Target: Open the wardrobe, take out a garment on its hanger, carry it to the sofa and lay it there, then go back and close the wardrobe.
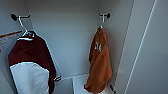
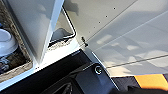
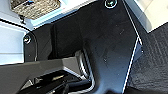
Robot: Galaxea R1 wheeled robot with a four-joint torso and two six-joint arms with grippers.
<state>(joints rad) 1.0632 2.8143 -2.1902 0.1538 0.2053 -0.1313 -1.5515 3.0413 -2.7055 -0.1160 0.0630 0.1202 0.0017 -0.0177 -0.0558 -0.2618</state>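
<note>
Wardrobe (image 1: 140,50) open; garment (image 1: 100,65) on hanger (image 1: 101,21) by right wall, clear of maroon garment (image 1: 32,62). Fingers' state: cannot tell.

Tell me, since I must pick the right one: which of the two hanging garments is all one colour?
The orange garment, hanging on the right peg inside the wardrobe. The other, on the left, is maroon on top and white below.
</note>
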